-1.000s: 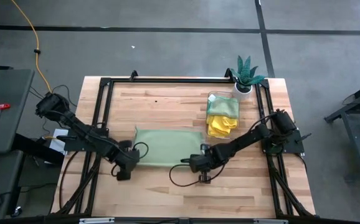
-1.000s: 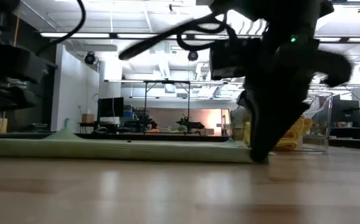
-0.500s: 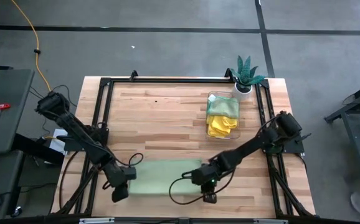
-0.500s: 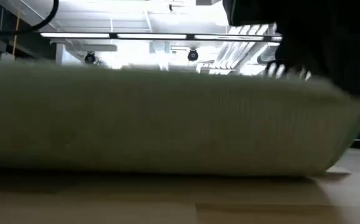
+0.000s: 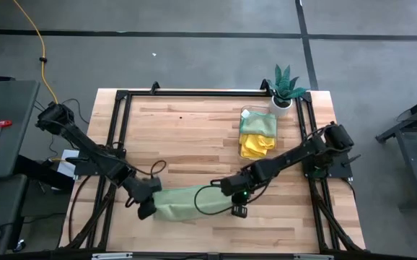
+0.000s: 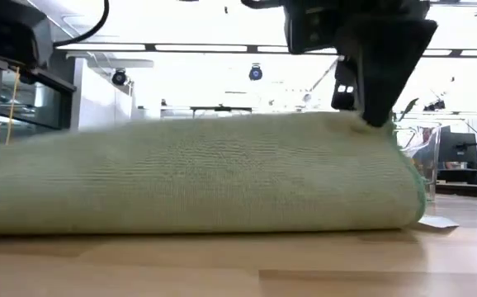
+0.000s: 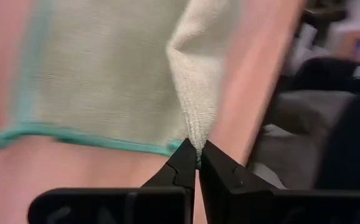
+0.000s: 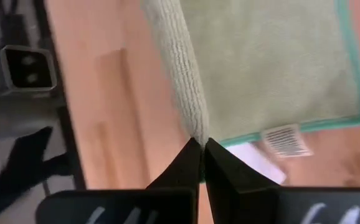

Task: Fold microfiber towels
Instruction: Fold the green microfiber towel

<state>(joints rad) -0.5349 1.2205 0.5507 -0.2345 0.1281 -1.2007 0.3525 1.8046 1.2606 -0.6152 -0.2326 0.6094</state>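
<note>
**Now both grippers pinch the green towel**

The sage green towel [image 5: 187, 202] lies near the table's [image 5: 194, 130] front edge. The left gripper [image 5: 146, 208] squeezes one end fold, the right gripper [image 5: 236, 196] the other. Bare wood lies open behind it. A clear bin [image 5: 259, 134] of towels stands well apart.

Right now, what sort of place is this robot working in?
Probably a robotics lab or workshop: a wooden table on a bare concrete floor, long ceiling strip lights, and benches of equipment behind.
</note>
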